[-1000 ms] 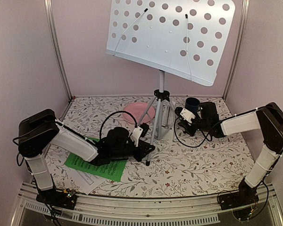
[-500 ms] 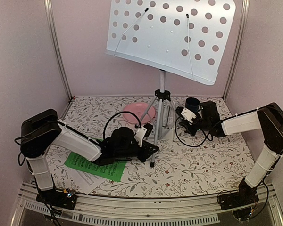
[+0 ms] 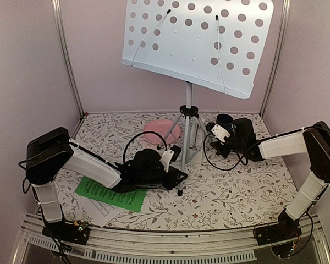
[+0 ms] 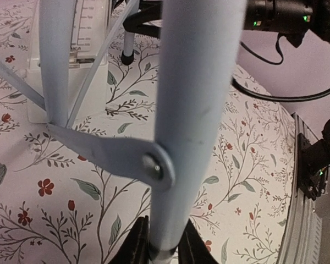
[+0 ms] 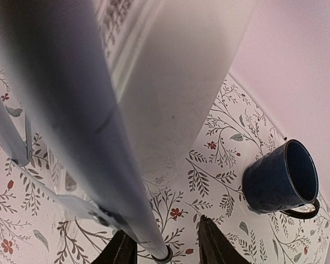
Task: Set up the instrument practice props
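The pale grey-blue music stand [image 3: 198, 44] stands on tripod legs at mid-table, its perforated desk high at the back. My left gripper [image 3: 177, 179] is opening around the low end of the stand's front leg [image 4: 192, 110]. My right gripper [image 3: 210, 135] is open; the right leg [image 5: 71, 110] lies between its jaws, against the left finger [image 5: 121, 250]. The white metronome [image 3: 194, 149] stands behind the legs and also shows in the left wrist view [image 4: 71, 55]. The green sheet [image 3: 107, 192] lies flat at front left, over the white sheet [image 3: 99, 210].
A pink plate [image 3: 162, 132] lies behind the left gripper. A dark blue mug [image 3: 224, 120] stands just behind the right gripper, and shows in the right wrist view [image 5: 280, 176]. Pink walls and metal posts close in the table.
My left gripper has slid to the right, taking the front leg's foot with it. The stand's desk has shifted slightly left. The right gripper has barely moved.
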`<state>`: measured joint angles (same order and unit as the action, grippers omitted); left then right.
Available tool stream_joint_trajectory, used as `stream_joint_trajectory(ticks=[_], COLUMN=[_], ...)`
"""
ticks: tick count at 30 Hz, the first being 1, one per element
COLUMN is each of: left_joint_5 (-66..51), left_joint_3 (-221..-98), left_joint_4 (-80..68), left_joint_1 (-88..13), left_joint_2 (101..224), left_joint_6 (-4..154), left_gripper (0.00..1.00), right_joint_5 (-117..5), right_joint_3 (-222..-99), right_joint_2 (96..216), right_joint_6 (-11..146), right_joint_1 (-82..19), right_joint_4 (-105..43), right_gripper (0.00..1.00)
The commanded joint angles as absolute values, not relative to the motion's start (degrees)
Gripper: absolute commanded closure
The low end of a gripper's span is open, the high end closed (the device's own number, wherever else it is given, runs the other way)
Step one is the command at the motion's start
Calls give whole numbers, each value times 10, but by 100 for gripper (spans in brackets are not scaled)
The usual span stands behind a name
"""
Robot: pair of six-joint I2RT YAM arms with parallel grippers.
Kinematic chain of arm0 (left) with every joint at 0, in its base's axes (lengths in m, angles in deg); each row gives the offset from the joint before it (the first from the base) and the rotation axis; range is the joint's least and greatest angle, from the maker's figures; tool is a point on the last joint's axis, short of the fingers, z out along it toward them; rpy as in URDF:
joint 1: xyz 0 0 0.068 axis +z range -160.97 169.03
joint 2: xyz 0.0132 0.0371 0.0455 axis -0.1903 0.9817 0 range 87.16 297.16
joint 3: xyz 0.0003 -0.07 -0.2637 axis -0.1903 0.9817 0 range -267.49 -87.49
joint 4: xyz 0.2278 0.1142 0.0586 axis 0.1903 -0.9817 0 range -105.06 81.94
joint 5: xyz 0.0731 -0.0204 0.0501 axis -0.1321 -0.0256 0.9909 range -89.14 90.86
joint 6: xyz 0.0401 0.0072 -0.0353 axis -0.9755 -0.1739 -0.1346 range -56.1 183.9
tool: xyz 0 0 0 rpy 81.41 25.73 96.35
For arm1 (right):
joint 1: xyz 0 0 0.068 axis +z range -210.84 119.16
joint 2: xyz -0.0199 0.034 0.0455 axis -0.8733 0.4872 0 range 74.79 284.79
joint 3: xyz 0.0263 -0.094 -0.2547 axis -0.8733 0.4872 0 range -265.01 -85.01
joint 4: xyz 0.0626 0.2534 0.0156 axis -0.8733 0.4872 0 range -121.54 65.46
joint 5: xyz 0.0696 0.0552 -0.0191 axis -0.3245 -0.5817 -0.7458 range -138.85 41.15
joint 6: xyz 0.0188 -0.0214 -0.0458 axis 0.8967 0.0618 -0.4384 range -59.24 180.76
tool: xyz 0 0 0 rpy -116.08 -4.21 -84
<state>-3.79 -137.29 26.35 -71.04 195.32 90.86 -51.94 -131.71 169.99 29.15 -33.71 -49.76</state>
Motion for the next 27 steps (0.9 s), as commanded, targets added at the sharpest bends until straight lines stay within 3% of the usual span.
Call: stream_joint_trajectory(ticks=[1, 5, 9, 14, 20, 27], left_joint_5=[-69, -65, -49, -31, 16, 110], left_joint_3=[-1386, -1389, -1373, -1356, -1303, -1219], left_joint_4=[207, 197, 198, 186, 159, 61], left_joint_1=[-738, -741, -746, -746, -745, -732], left_joint_2=[1976, 1975, 1956, 1913, 1815, 1643], left_joint_6=[922, 921, 919, 915, 929, 1038], left_gripper=[77, 64, 36, 20, 9, 1], right_joint_5=[-481, -474, -465, -454, -446, -473], right_joint_3=[-1313, -1306, -1293, -1283, -1248, -1201], right_joint_2=[1672, 1665, 1643, 1614, 1553, 1447], right_joint_6=[295, 296, 302, 317, 368, 510], right_joint_1=[-320, -311, -300, -286, -256, -248], right_joint_4=[-525, -522, -520, -508, -498, -463], right_gripper=[56, 44, 24, 6, 1, 1])
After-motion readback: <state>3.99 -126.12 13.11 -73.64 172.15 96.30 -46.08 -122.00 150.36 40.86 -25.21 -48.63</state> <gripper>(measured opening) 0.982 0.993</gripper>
